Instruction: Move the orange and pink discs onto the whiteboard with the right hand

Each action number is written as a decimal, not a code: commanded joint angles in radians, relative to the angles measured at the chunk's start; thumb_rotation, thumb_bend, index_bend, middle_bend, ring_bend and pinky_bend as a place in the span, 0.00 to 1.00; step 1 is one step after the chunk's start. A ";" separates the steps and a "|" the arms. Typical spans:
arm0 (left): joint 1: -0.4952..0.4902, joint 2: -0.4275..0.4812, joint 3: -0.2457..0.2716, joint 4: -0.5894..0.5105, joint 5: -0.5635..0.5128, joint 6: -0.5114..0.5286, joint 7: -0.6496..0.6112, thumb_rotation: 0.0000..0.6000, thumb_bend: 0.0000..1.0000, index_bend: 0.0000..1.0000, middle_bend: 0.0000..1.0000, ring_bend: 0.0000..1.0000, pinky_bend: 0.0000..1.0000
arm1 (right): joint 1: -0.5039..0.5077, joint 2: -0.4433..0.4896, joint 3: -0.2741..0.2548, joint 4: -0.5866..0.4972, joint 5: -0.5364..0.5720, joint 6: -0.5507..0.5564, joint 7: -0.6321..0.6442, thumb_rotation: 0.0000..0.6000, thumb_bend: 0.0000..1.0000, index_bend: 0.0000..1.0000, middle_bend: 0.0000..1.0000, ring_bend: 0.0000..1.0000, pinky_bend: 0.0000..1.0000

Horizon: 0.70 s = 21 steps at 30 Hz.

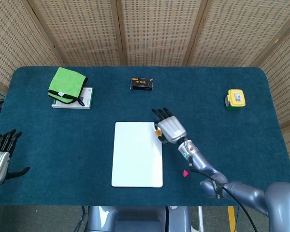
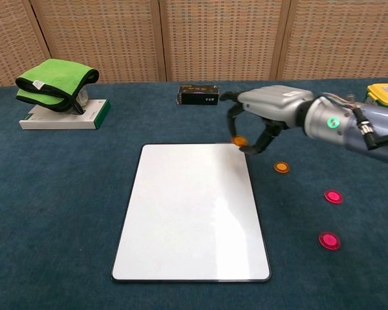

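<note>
While the dark blue felt-covered desk (image 2: 64,206) fills both views, the white rectangular whiteboard with a thin dark rim (image 2: 191,212) lies flat near its middle. At the far left corner a folded bright green cloth (image 2: 55,81) sits on top of a flat white and green box (image 2: 64,117). The silver and black right hand (image 2: 262,119) is poised over the whiteboard's far right corner, fingers curled downward, and it pinches a small orange round disc (image 2: 239,140) between thumb and fingertips. That disc sits just at the board's corner edge; whether it touches the surface cannot be told. The left hand (image 1: 1,157) shows only in the head view, at the desk's left edge, fingers spread apart and holding nothing.

A small black box with gold lettering (image 2: 198,95) stands at the far side of the desk, behind the whiteboard and well apart from it. A yellow and green blocky object (image 2: 385,93) rests near the far right edge.

A second orange round disc (image 2: 281,167) lies on the felt just right of the whiteboard, beside the right hand but not touched by it. Two glossy pink round discs rest further right and nearer the camera: one (image 2: 334,196) mid-desk, the other (image 2: 329,241) closer still. All three lie off the board.
</note>
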 commanded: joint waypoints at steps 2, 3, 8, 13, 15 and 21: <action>0.000 0.003 0.001 0.000 -0.002 -0.003 -0.008 1.00 0.00 0.00 0.00 0.00 0.00 | 0.080 -0.065 0.017 -0.003 0.034 -0.025 -0.095 1.00 0.41 0.59 0.00 0.00 0.00; 0.000 0.004 0.001 0.000 -0.002 -0.004 -0.009 1.00 0.00 0.00 0.00 0.00 0.00 | 0.089 -0.081 0.016 0.006 0.041 -0.027 -0.108 1.00 0.41 0.59 0.00 0.00 0.00; -0.001 0.005 0.003 0.002 -0.001 -0.007 -0.017 1.00 0.00 0.00 0.00 0.00 0.00 | 0.133 -0.166 0.013 0.063 0.093 -0.038 -0.167 1.00 0.41 0.59 0.00 0.00 0.00; -0.003 0.009 0.004 0.000 -0.002 -0.014 -0.022 1.00 0.00 0.00 0.00 0.00 0.00 | 0.154 -0.206 0.011 0.090 0.147 -0.046 -0.211 1.00 0.37 0.53 0.00 0.00 0.00; -0.004 0.010 0.005 -0.001 -0.003 -0.016 -0.023 1.00 0.00 0.00 0.00 0.00 0.00 | 0.159 -0.210 0.009 0.090 0.168 -0.051 -0.230 1.00 0.19 0.30 0.00 0.00 0.00; -0.006 0.015 0.006 -0.004 -0.008 -0.025 -0.028 1.00 0.00 0.00 0.00 0.00 0.00 | 0.159 -0.159 0.017 0.010 0.261 -0.021 -0.303 1.00 0.00 0.00 0.00 0.00 0.00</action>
